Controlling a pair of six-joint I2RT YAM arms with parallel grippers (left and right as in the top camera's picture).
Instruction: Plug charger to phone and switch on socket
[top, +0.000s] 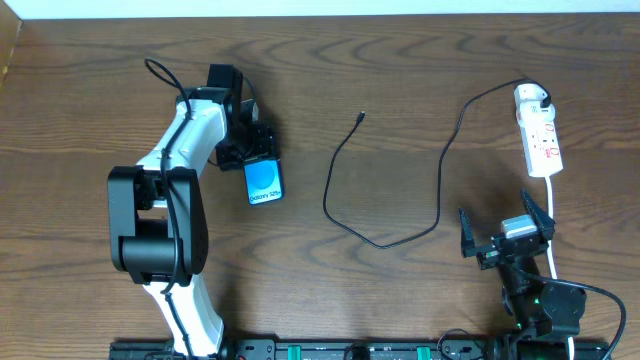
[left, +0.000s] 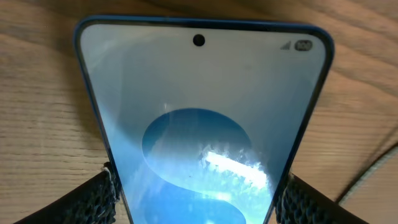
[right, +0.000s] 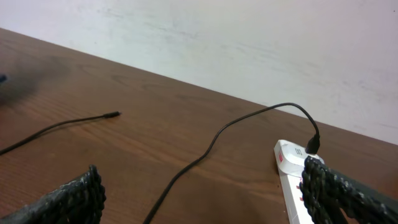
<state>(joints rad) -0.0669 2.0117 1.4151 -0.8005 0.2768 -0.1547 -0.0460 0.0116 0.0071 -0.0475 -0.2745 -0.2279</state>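
The phone (top: 264, 182) is held tilted just above the table, blue screen up, "Galaxy" text at its near end. My left gripper (top: 262, 158) is shut on the phone's far end. In the left wrist view both fingers of the left gripper (left: 199, 196) press the phone's (left: 199, 99) side edges. The charger (top: 385, 243) loops across the table's middle, its small black tip (top: 360, 117) lying free. Its other end sits in the far end of the socket (top: 540, 140). My right gripper (top: 505, 232) is open and empty, just short of the socket. In the right wrist view the right gripper (right: 202, 193) looks over the charger (right: 199, 158) and the socket (right: 291, 183).
The socket's white cord (top: 553, 215) runs toward the near edge, past my right gripper. A pale wall (right: 249, 43) stands behind the table's far edge. Bare wood (top: 400, 180) lies between the phone and the charger.
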